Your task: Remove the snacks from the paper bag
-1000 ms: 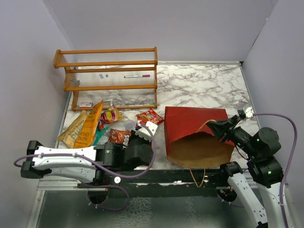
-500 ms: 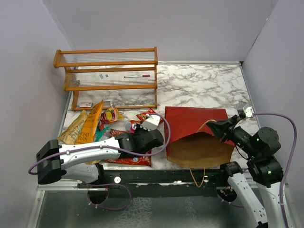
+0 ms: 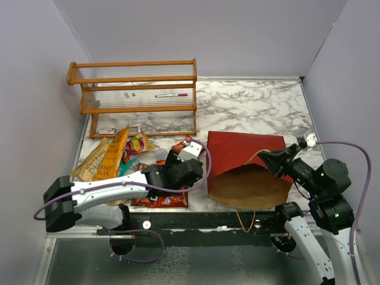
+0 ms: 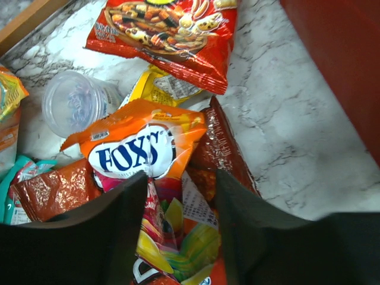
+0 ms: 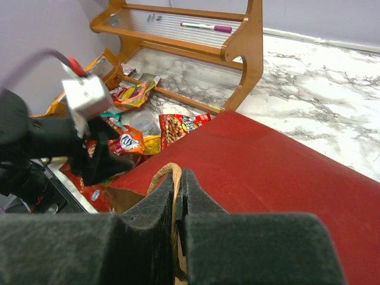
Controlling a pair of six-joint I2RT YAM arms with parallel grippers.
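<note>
The paper bag lies on its side, dark red outside, its tan mouth facing the near edge; it also shows in the wrist views. My right gripper is shut on the bag's twisted handle. The snacks lie left of the bag: an orange FOX'S packet, a red nut packet, tan and orange packets, and a red packet. My left gripper hangs open over a colourful packet that lies between its fingers.
A small clear round container sits among the packets. A wooden shelf rack stands at the back left with a pink pen on it. Marble tabletop stretches behind the bag.
My left arm reached out to the packet pile beside the bag, then its jaws opened over the colourful packet. The right gripper has held the handle without moving.
</note>
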